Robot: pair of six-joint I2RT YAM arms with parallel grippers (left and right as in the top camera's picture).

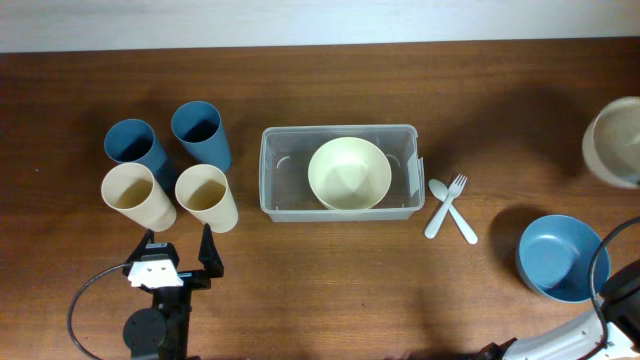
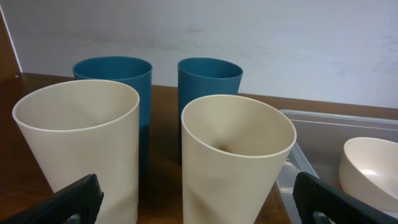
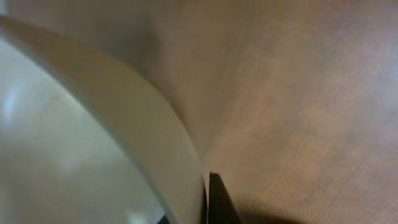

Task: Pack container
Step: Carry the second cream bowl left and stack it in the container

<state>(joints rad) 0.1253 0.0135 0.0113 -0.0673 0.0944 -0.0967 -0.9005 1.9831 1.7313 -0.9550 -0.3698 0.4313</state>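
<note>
The clear container [image 1: 275, 160] sits mid-table with a cream bowl [image 1: 349, 173] inside it; its corner shows in the left wrist view [image 2: 323, 121]. My left gripper [image 1: 181, 256] stands open just in front of two cream cups [image 1: 206, 196], its fingers [image 2: 74, 200] wide apart and holding nothing. My right gripper [image 3: 205, 180] is shut on the rim of a second cream bowl [image 3: 74, 143], with one dark finger [image 3: 216, 196] on the outside of the wall. That bowl [image 1: 615, 140] appears blurred at the right edge of the overhead view.
Two blue cups [image 1: 200, 133] stand behind the cream cups at the left. A white fork and spoon [image 1: 450, 208] lie crossed right of the container. A blue bowl [image 1: 558, 257] sits at the front right, beside the right arm [image 1: 590, 335].
</note>
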